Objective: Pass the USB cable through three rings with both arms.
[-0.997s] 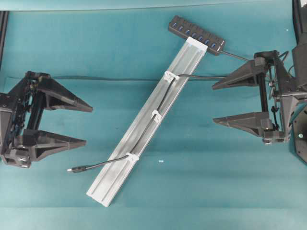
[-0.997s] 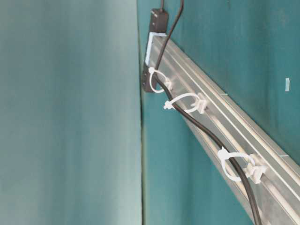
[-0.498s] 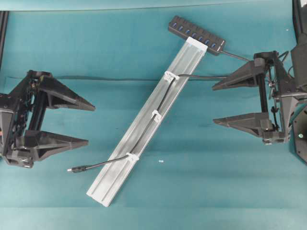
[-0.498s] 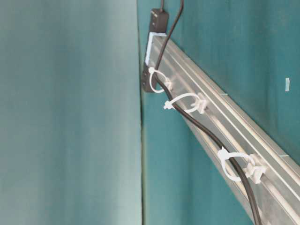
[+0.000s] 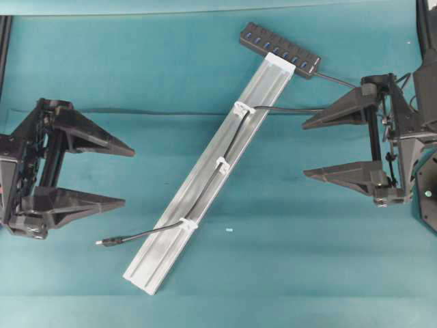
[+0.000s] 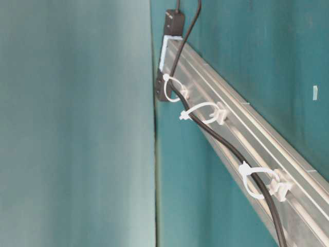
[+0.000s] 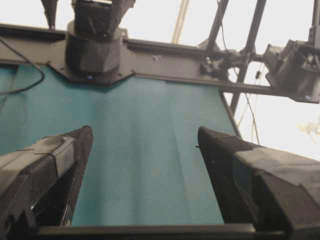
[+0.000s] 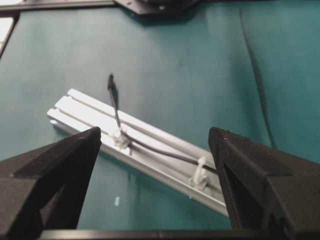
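Already ran USB cable (image 5: pixel 229 143) through all three rings (image 5: pixel 222 165) on rail (image 5: pixel 205 184). Held left tool (image 5: pixel 128 176) and right tool (image 5: pixel 304 149) wide open, gripping nothing.

You see the silver rail (image 6: pixel 247 128) running from upper left to lower right against the teal surface (image 6: pixel 257 46). The USB cable (image 6: pixel 226 146) lies along it and passes through all three rings: the far ring (image 6: pixel 167 88), the middle ring (image 6: pixel 198 109) and the near ring (image 6: pixel 253 180). At the rail's far end you can make out the black hub (image 6: pixel 174 21). The cable leaves the frame at the bottom edge.
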